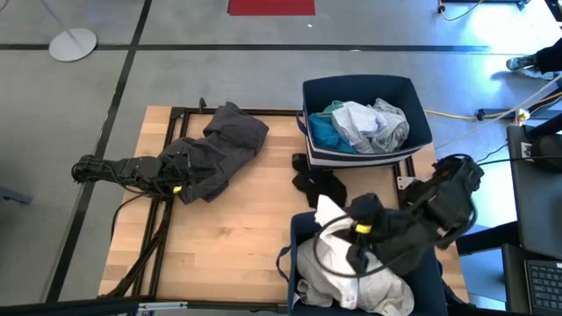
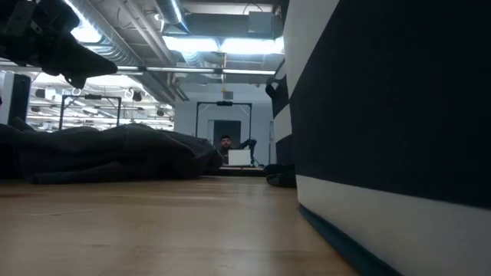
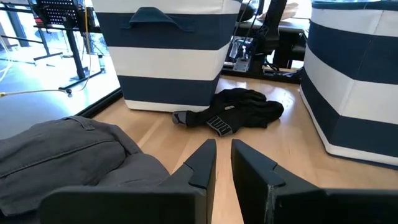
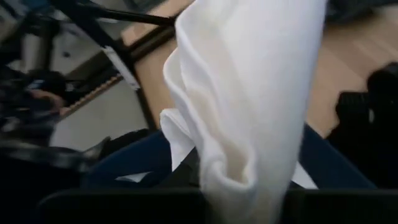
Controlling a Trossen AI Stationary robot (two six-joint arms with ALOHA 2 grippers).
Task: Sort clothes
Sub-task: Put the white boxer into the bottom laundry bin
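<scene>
My right gripper point(image 1: 347, 226) hangs over the near navy and white bin point(image 1: 303, 230), shut on a white garment point(image 1: 329, 215). My left gripper point(image 3: 224, 155) rests slightly open and low at the table's left, beside a dark grey garment point(image 1: 224, 145) that lies spread on the wood. A black garment point(image 1: 316, 184) lies crumpled on the table between the two bins. The far bin point(image 1: 421, 118) holds turquoise point(image 1: 327, 130) and pale grey-blue point(image 1: 373, 125) clothes. My right gripper holds the white garment by a bunched fold point(image 4: 249, 93), coming at it slanting down from the table's right. The cloth itself hides the fingers in the wrist view. The held part stands up in a peak point(image 1: 327, 209), and the rest of the garment point(image 1: 351, 281) lies heaped in the near bin.
Bare wood lies open in the table's middle and near left point(image 1: 228, 254). Black cables point(image 1: 145, 246) run along the left edge by a black frame. The near bin's wall point(image 2: 383, 115) fills the low view's right. A person point(image 2: 224, 142) sits far off in the room.
</scene>
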